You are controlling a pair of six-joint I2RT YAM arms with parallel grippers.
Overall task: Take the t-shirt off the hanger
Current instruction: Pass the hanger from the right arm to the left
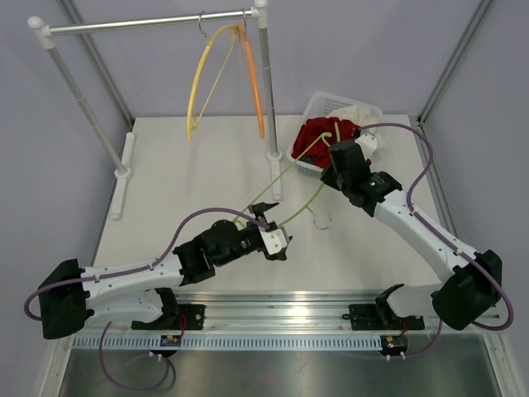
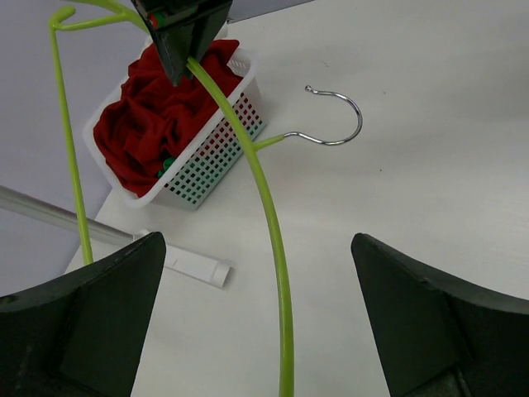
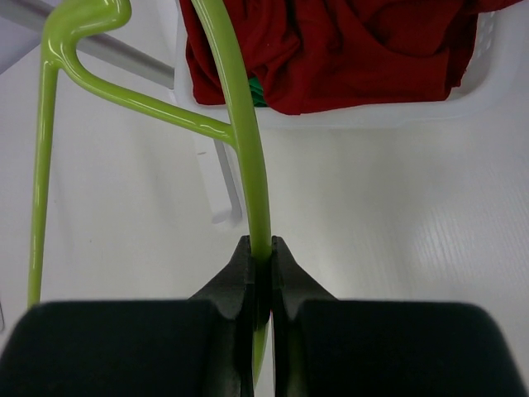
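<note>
The green hanger (image 1: 291,169) is bare and is held well above the table, its metal hook (image 2: 340,124) clear of the surface. The red t-shirt (image 1: 321,134) lies bunched in the white basket (image 1: 324,102), off the hanger. My right gripper (image 3: 263,258) is shut on the green hanger's arm (image 3: 248,141) just in front of the basket; it shows in the top view (image 1: 337,151) and the left wrist view (image 2: 183,51). My left gripper (image 2: 258,248) is open, its fingers on either side of the hanger's arm (image 2: 273,231) without touching it.
A clothes rack (image 1: 149,22) stands at the back with a yellow hanger (image 1: 201,76) and an orange hanger (image 1: 252,74) on its rail. The rack's right post (image 1: 268,91) and white foot (image 2: 194,266) stand beside the basket. A white cloth (image 1: 361,116) lies in the basket too.
</note>
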